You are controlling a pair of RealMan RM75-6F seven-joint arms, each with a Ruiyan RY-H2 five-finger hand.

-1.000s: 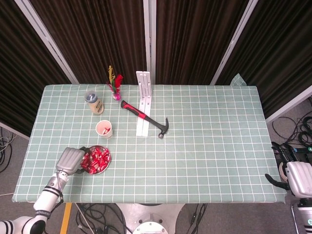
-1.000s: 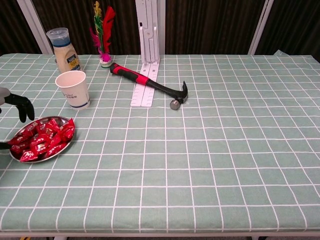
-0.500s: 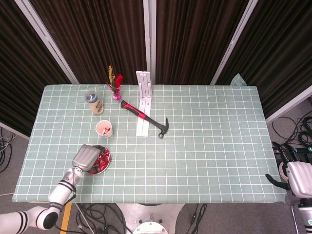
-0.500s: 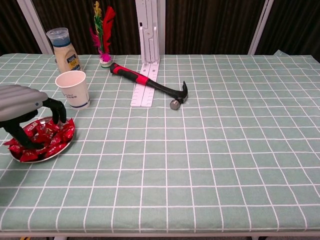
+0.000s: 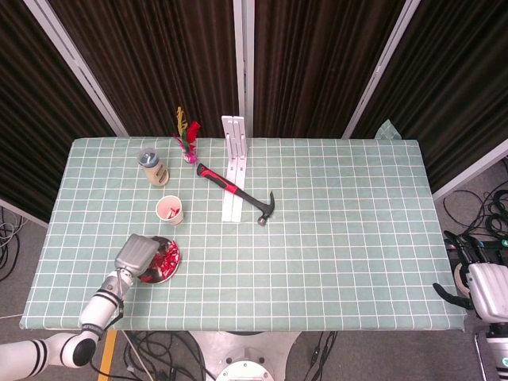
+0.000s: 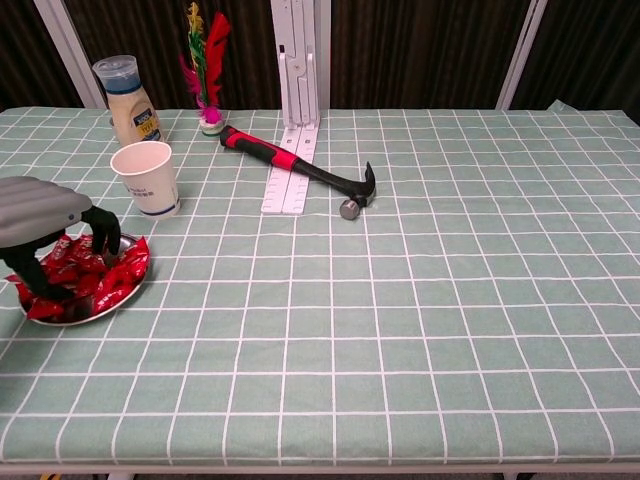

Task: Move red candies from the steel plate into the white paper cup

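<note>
Bottle (image 6: 130, 97) label, cup (image 6: 147, 178) print — too small to read.

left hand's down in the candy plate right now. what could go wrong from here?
1. The left robot hand is dug into piled red candies; closing may grab several or flick some over the steel plate rim.
2. The plate looks light, so a pull could drag or tip it.
3. The white paper cup stands close behind the plate and appears nearly empty; a low transfer could knock it over.
</note>
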